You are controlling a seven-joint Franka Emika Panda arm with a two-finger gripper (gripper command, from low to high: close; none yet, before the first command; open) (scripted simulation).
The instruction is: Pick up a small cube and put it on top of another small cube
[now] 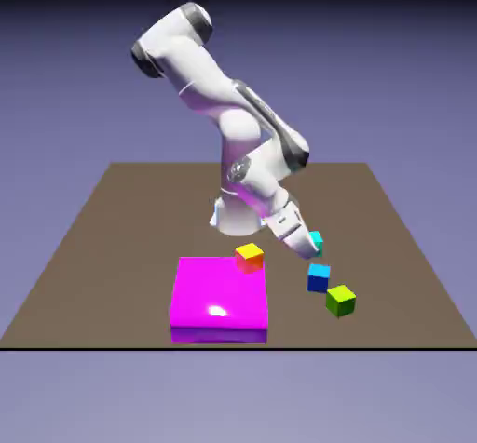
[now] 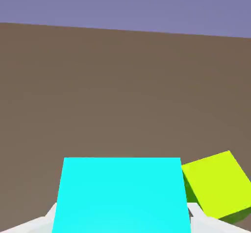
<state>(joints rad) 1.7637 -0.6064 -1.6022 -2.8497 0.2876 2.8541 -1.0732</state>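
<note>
Teal-cyan cube [image 2: 121, 194] fills the bottom of the hand view, sitting large between the 2 fingertips [image 2: 196, 216], whose pale edges show at either side of it. Gripper [image 1: 307, 243] is clenched on this cube; in the exterior view the cube [image 1: 317, 239] shows only as a small teal corner at the finger ends, lifted off the table.

Navy-sided cube [image 1: 319, 277] with a light blue top rests on the brown table [image 1: 112, 236] below the gripper and slightly toward the camera, apart from the held cube; nothing sits on it. Yellow-green cube [image 1: 341, 300] stands just beside it, nearer the front edge and toward the exterior view's right; in the hand view it [image 2: 218, 190] appears tilted to the right of the held cube.

Yellow-and-orange cube [image 1: 249, 257] sits at the far right corner of the flat magenta block [image 1: 220, 300], on the exterior view's left of the gripper. White arm [image 1: 224, 106] leans down over the table.
</note>
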